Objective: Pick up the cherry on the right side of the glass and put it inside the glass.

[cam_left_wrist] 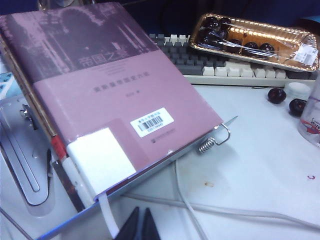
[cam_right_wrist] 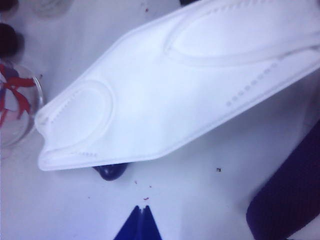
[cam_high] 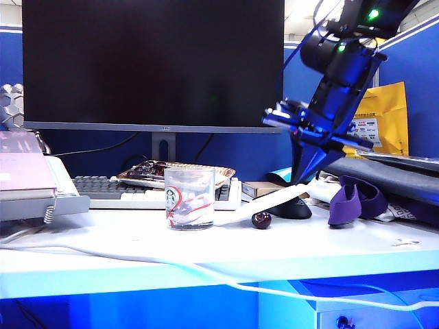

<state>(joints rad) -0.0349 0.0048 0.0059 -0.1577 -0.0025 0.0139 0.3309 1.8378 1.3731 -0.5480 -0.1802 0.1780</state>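
Jaws together on both: right gripper (cam_right_wrist: 139,220) above the white desk (cam_high: 329,247) near the glossy round cherry (cam_high: 261,220) beside the clear glass (cam_high: 189,199); left gripper (cam_left_wrist: 140,225) by a mauve book (cam_left_wrist: 100,100).

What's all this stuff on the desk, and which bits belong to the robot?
glass: one, clear with red markings, desk centre.
loose cherries: three, dark maroon, one just right of the glass.
face mask: one, white, lying tilted behind that cherry.
computer mouse: one, black, behind the mask.
tray of cherries: one, golden, on the keyboard.
keyboard: one, grey and white, below the monitor.
monitor: one, black, at the back.
book: one, pink, on a stand at left.
purple cloth: one, at right.
right gripper: blue, shut, above the mask.
left gripper: dark, shut, near the book.
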